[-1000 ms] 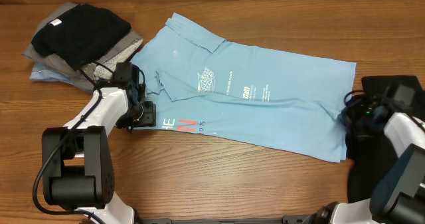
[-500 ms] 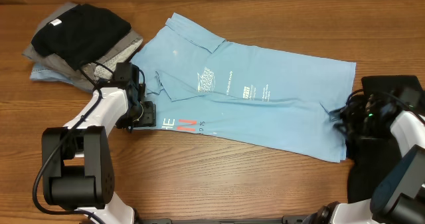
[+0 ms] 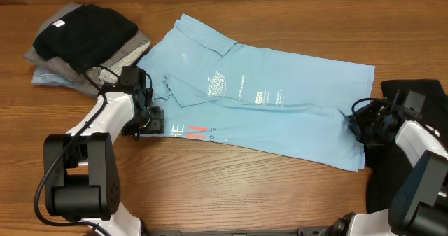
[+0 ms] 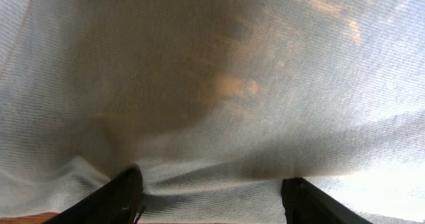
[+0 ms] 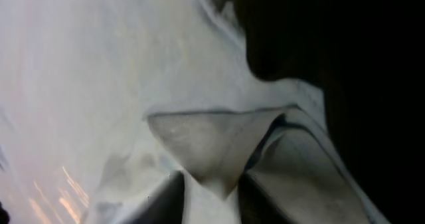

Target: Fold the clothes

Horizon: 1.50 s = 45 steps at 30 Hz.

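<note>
Wooden table point(image 3: 231, 187), brown grain, seen from overhead. The light sky-blue T-shirt point(image 3: 280, 117) is laid flat across the middle of it, running from upper left to lower right; white logos are seen near its centre and orange-red lettering along its lower left edge. A fold is noted at the upper left part of the shirt.

A pile of folded garments point(image 3: 84, 43), black on top of grey and pale blue, is set at the far left corner, just beside the shirt. A black cloth point(image 3: 381, 183) is seen at the right edge of the table, under the right arm.

The left gripper point(image 3: 155, 120) is placed at the shirt's left edge, beside the lettering. In the left wrist view its fingers point(image 4: 123, 194) are held wide apart, with pale fabric point(image 4: 212, 84) filling the frame beyond them; nothing is seen clamped.

The right gripper point(image 3: 355, 124) is placed at the shirt's lower right edge. In the right wrist view its fingers point(image 5: 272, 197) are drawn close together, and a pointed fold of the shirt's fabric point(image 5: 212, 151) lies beyond them.
</note>
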Motion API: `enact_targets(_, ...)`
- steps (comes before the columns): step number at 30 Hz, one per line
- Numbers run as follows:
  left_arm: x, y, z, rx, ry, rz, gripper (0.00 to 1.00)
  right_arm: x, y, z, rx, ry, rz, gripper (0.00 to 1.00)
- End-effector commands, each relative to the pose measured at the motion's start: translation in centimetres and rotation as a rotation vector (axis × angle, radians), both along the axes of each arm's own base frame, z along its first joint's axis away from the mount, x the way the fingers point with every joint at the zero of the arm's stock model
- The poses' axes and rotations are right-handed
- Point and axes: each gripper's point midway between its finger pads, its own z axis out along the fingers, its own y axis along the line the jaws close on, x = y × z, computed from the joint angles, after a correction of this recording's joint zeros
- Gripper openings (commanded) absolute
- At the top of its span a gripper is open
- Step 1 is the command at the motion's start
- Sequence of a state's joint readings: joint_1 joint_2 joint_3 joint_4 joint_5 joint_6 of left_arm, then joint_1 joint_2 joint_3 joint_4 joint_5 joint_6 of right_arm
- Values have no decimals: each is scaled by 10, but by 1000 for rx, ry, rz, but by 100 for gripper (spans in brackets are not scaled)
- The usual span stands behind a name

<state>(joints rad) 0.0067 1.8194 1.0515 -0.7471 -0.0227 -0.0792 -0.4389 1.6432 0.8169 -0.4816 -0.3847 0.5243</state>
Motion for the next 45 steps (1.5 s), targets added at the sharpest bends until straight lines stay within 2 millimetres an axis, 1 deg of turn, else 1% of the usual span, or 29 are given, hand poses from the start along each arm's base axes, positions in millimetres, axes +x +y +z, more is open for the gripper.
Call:
enact_targets(1, -30, 11, -21, 38, 113, 26, 71, 5, -13, 1, -32, -20, -51, 11)
enact_targets(4, -30, 11, -21, 38, 113, 26, 72, 12, -15, 7, -6, -68, -54, 4)
enact_targets(6, -30, 11, -21, 38, 113, 26, 72, 15, -20, 12, 11, -91, -64, 4)
enact_targets(9, -30, 11, -21, 38, 113, 26, 72, 16, -34, 17, 2, -104, -99, 4)
enact_targets(10, -30, 11, -21, 38, 113, 26, 72, 16, -39, 18, -2, -110, -111, 8)
enact_targets(11, -30, 11, -21, 38, 113, 26, 72, 16, -44, 20, -5, -116, -121, 15)
enact_targets(13, -30, 11, -21, 38, 113, 26, 72, 19, -47, 25, 10, -143, -118, 42)
enact_targets(14, -30, 11, -21, 38, 113, 26, 71, 21, -46, 29, 30, -165, -102, 50)
enact_targets(17, -29, 10, -20, 33, 111, 26, 71, 25, -34, 42, 118, -237, -38, 54)
enact_targets(20, -28, 8, -16, 18, 117, 26, 69, 23, -20, 50, 183, -259, 1, 54)
enact_targets(22, -26, 2, -7, -17, 131, 25, 65, 19, -13, 54, 212, -254, 15, 54)
enact_targets(24, -22, -8, 8, -75, 147, 11, 70, 13, -5, 57, 227, -248, 45, 54)
enact_targets(26, -14, -19, 27, -139, 147, -23, 75, 5, 2, 60, 230, -231, 72, 53)
enact_targets(28, -2, -29, 46, -192, 122, -54, 80, -3, 10, 62, 234, -213, 101, 53)
enact_targets(30, 13, -39, 63, -232, 76, -91, 82, -9, 17, 64, 237, -199, 131, 53)
enact_targets(32, 30, -48, 75, -259, 13, -134, 83, -13, 24, 66, 240, -188, 157, 53)
enact_targets(33, 38, -51, 78, -256, -20, -148, 85, -16, 28, 66, 241, -182, 176, 53)
enact_targets(35, 52, -61, 79, -257, -79, -179, 88, -18, 34, 65, 248, -168, 192, 53)
enact_targets(36, 56, -66, 76, -257, -96, -196, 87, -19, 36, 64, 250, -163, 198, 53)
enact_targets(37, 59, -72, 74, -256, -108, -213, 84, -18, 38, 64, 250, -162, 205, 53)
enact_targets(39, 60, -82, 63, -253, -109, -239, 80, -18, 42, 64, 251, -161, 218, 53)
enact_targets(42, 58, -94, 43, -253, -88, -271, 78, -17, 46, 64, 249, -159, 232, 53)
enact_targets(45, 61, -99, 25, -220, -72, -282, 70, -17, 45, 62, 230, -148, 235, 53)
